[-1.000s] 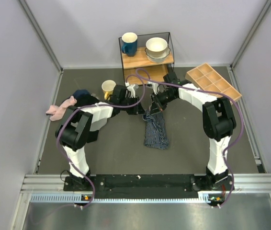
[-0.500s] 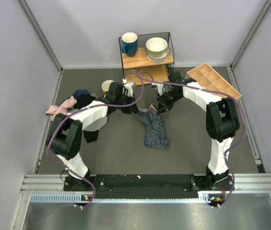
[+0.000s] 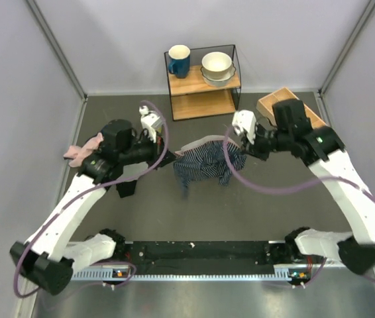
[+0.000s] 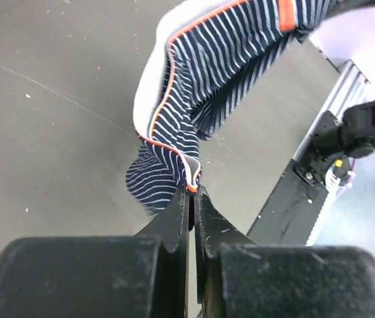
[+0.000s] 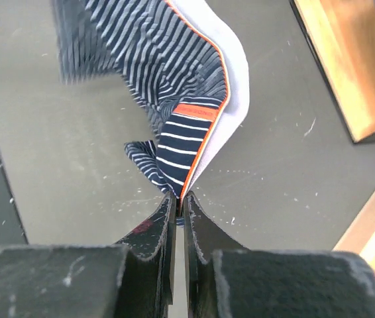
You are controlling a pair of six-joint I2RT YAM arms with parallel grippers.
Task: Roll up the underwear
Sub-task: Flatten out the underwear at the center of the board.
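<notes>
The underwear [image 3: 204, 164], navy with thin white stripes, a pale waistband edged in orange and a red tag, hangs in the air above the dark table [image 3: 260, 199]. It is stretched by its waistband between both grippers. My left gripper [image 3: 172, 158] is shut on the waistband's left end, and the pinched corner shows at the left gripper [image 4: 192, 189] with the underwear [image 4: 207, 79] drooping beyond. My right gripper [image 3: 242, 151] is shut on the other end; the right gripper [image 5: 179, 197] pinches the band's edge, the underwear [image 5: 148, 59] hanging past it.
A wooden shelf [image 3: 204, 85] at the back carries a blue mug [image 3: 178, 60] and stacked bowls [image 3: 216, 67]. A wooden compartment tray [image 3: 271, 102] is partly hidden behind the right arm. A pink cloth [image 3: 81, 151] lies at the left. The base rail [image 3: 201, 252] runs along the near edge.
The left gripper has shut on the waistband. Both arms have risen and pulled apart, lifting the underwear off the table and spreading it between them.
</notes>
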